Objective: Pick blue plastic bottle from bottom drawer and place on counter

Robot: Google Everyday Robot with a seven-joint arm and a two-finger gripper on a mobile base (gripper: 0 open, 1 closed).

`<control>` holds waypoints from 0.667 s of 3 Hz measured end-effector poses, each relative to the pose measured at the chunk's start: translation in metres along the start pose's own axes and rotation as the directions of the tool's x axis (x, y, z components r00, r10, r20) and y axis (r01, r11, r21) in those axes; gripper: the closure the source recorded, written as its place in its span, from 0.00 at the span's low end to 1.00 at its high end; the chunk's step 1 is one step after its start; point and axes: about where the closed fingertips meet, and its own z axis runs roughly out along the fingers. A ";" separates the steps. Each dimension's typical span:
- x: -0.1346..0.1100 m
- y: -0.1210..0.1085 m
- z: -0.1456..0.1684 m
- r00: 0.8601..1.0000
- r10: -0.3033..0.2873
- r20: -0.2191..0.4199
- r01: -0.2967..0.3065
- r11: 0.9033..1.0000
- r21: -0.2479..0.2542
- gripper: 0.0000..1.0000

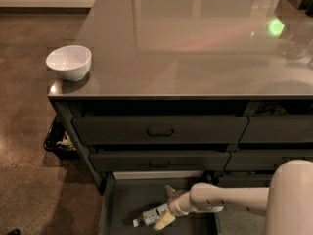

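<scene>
The bottom drawer (128, 203) stands pulled open below the two handled drawers. The blue plastic bottle (149, 216) lies on its side on the drawer floor, white cap pointing left. My gripper (166, 205) reaches down into the drawer from the right on a white arm and sits right at the bottle's right end, one pale finger (164, 221) beside it and one above. The counter (195, 43) is the glossy grey-brown top above.
A white bowl (69, 61) sits on the counter's front left corner. A dark basket (57, 138) with clutter stands on the floor left of the cabinet. A green light spot (276, 27) reflects at the counter's right.
</scene>
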 end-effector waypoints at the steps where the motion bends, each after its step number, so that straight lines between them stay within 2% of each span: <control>1: 0.002 0.001 0.006 1.000 0.005 0.011 -0.005 1.000 -0.011 0.00; 2: 0.014 -0.003 0.027 0.998 -0.002 0.058 0.003 1.000 -0.018 0.00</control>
